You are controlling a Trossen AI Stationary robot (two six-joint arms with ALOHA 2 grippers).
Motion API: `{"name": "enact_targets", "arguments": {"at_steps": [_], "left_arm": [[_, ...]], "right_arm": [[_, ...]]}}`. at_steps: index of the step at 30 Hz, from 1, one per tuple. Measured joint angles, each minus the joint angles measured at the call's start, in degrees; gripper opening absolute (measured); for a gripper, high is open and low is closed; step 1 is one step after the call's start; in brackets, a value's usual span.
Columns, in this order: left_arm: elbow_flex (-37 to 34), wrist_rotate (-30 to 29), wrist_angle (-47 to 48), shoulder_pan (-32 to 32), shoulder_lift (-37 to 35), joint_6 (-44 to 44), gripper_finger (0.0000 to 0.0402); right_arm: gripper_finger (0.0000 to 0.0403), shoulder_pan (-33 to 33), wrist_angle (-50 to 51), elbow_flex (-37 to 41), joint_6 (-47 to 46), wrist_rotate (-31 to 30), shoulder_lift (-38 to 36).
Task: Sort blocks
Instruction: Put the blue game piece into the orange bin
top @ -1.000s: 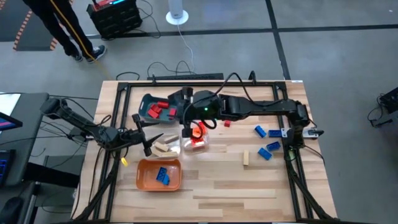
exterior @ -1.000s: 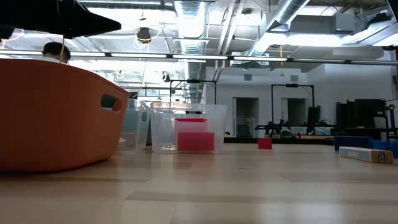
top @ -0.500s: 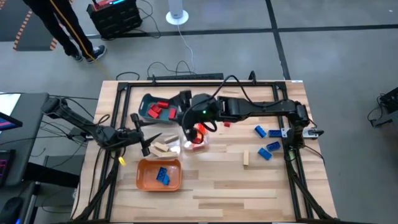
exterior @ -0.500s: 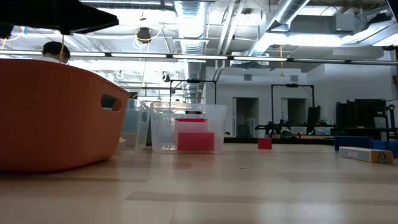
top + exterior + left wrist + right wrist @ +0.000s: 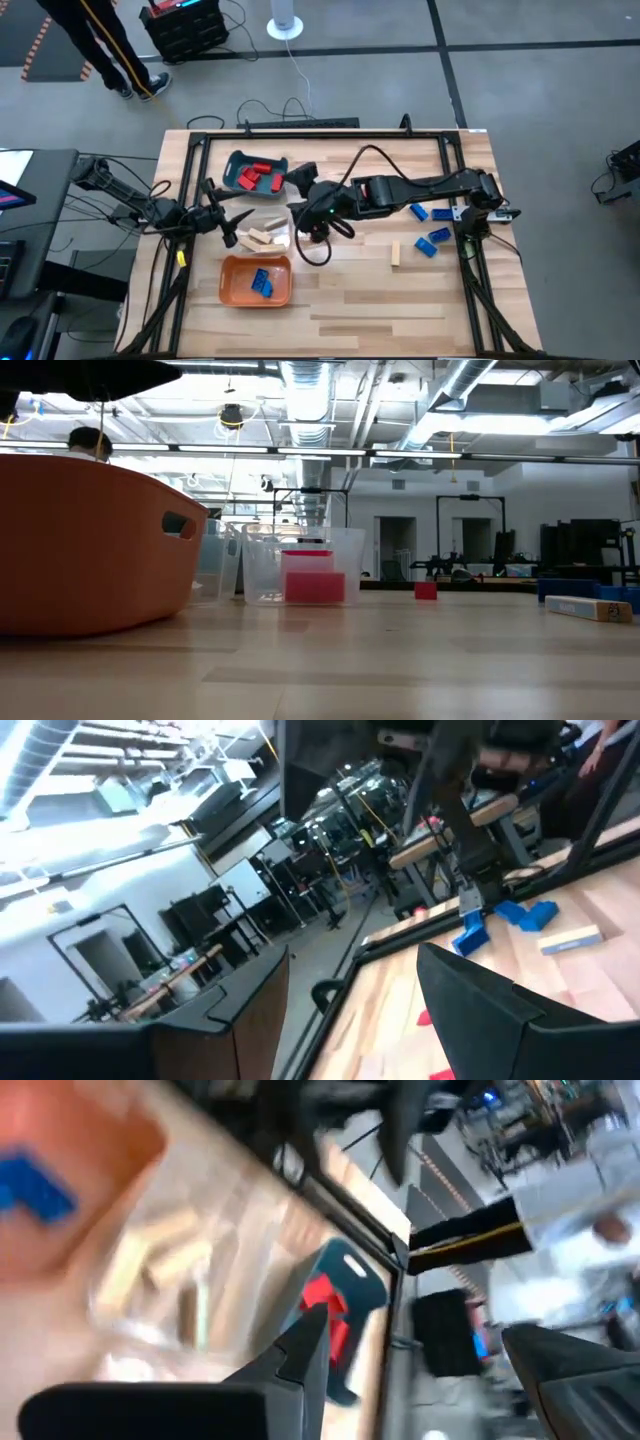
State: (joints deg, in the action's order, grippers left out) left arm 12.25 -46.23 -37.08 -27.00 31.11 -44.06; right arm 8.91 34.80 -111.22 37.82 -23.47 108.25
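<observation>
1. High view shows the right gripper (image 5: 312,226) high over the middle of the table (image 5: 350,300), just beside the clear tray (image 5: 268,238) that holds pale tan blocks (image 5: 262,237).
2. In the right wrist view its two fingers (image 5: 300,1355) stand apart and I see nothing between them. This picture is blurred.
3. Left gripper (image 5: 228,224) hangs near the left edge of the table, just beside the same clear tray on its other side. Its fingers (image 5: 470,995) are spread wide and hold nothing.
4. Teal tray (image 5: 238,160) lies near the far edge, in the left half, with red blocks (image 5: 258,176) inside.
5. Orange tray (image 5: 232,285) lies nearer the front edge, in the left half, with blue blocks (image 5: 262,282) inside.
6. Three loose blue blocks (image 5: 418,211) lie on the wood near the right edge, close to the base of the right arm.
7. One loose tan block (image 5: 396,254) lies just beside them, a little more to the middle and to the front edge.
8. In the low view, a red block (image 5: 313,586) sits inside a second clear tray (image 5: 352,560), and a small red block (image 5: 426,590) lies alone on the table farther back.
</observation>
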Motion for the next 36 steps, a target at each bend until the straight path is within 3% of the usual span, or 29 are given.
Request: {"name": "enact_targets", "arguments": {"at_steps": [2, 7, 11, 15, 25, 36], "left_arm": [[0.00, 1.59, 0.14, 0.09, 0.00, -3.26, 0.0217], [0.00, 4.41, 0.50, 0.30, 0.01, -14.17, 0.0217], [0.00, 4.79, 0.37, 0.31, 0.88, -15.10, 0.0217], [0.00, 9.61, 0.30, 0.33, 2.55, -15.03, 0.0217], [0.00, 11.55, -0.42, 1.16, 7.02, -11.56, 0.0217], [0.00, 11.48, -0.43, 1.16, 7.10, -6.41, 0.0217]], "right_arm": [[0.0118, 0.06, -2.53, 0.00, -7.63, 2.11, 0.02], [0.0118, -0.92, -5.26, -0.06, -37.57, 5.80, 0.72], [0.0118, -1.86, -5.82, 0.09, -54.83, 8.30, 1.69], [0.0118, -1.94, -7.75, 0.11, -67.67, 9.07, 2.88], [0.0118, -2.58, -11.82, 0.15, -80.87, 9.14, 3.67], [0.0118, -7.11, -13.00, 0.15, -91.80, 8.51, 3.56]]}}
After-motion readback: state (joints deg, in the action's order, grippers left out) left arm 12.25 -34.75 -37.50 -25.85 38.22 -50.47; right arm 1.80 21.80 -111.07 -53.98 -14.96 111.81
